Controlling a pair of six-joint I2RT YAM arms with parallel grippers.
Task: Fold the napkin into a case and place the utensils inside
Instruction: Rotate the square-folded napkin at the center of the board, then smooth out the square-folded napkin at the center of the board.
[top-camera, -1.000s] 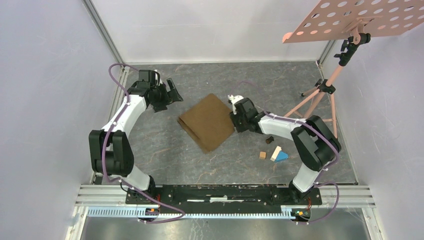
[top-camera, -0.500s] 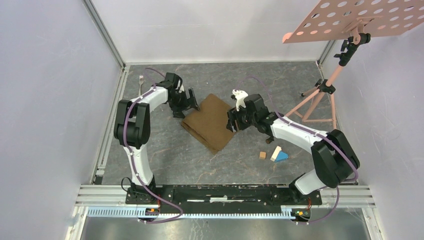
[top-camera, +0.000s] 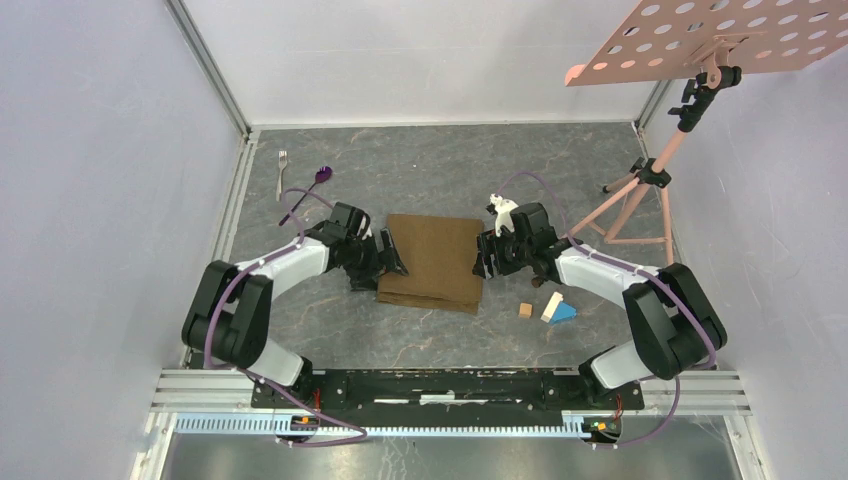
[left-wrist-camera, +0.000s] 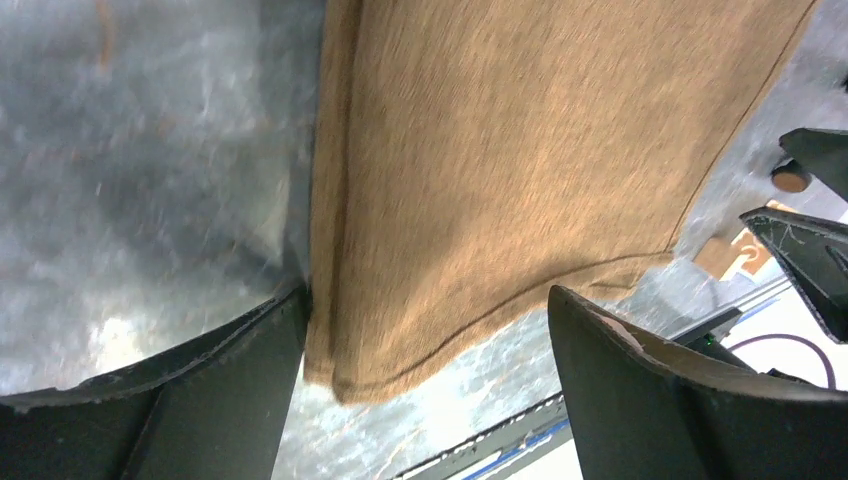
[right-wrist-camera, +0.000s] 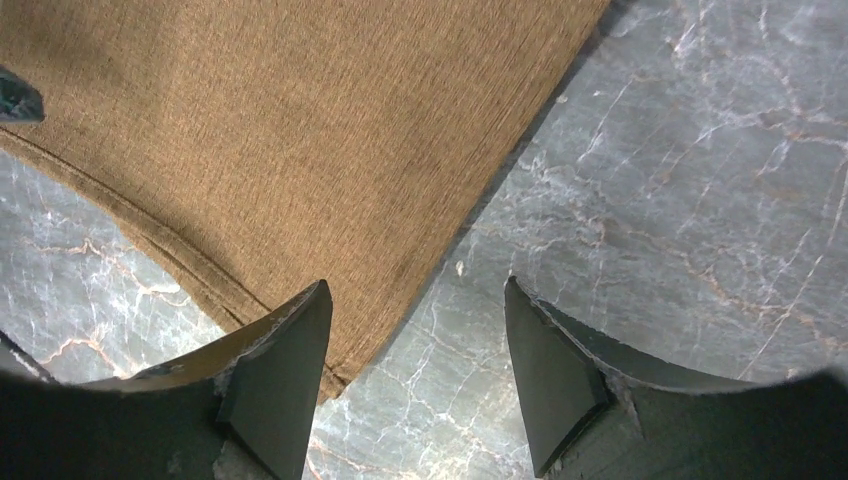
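The brown napkin (top-camera: 432, 262) lies folded flat on the grey table, its edges roughly square to the table. My left gripper (top-camera: 388, 262) is at its left edge, open; in the left wrist view the napkin's near corner (left-wrist-camera: 480, 200) lies between the spread fingers of that gripper (left-wrist-camera: 428, 300), ungripped. My right gripper (top-camera: 483, 256) stands open at the napkin's right edge. In the right wrist view the cloth (right-wrist-camera: 280, 120) reaches under one finger of it (right-wrist-camera: 416, 290). The silver fork (top-camera: 283, 160) and the purple spoon (top-camera: 321, 175) lie at the far left.
Small wooden blocks (top-camera: 525, 310) (top-camera: 551, 305) and a blue block (top-camera: 565, 314) lie near the right arm, with a small dark piece (top-camera: 538, 281) beside them. A pink music stand's tripod (top-camera: 640, 190) occupies the far right. Walls enclose the table.
The napkin has turned and slid nearer, now lying square. My left arm swung from the far left to its left edge, uncovering the fork and spoon. The right gripper opened and let go of the cloth.
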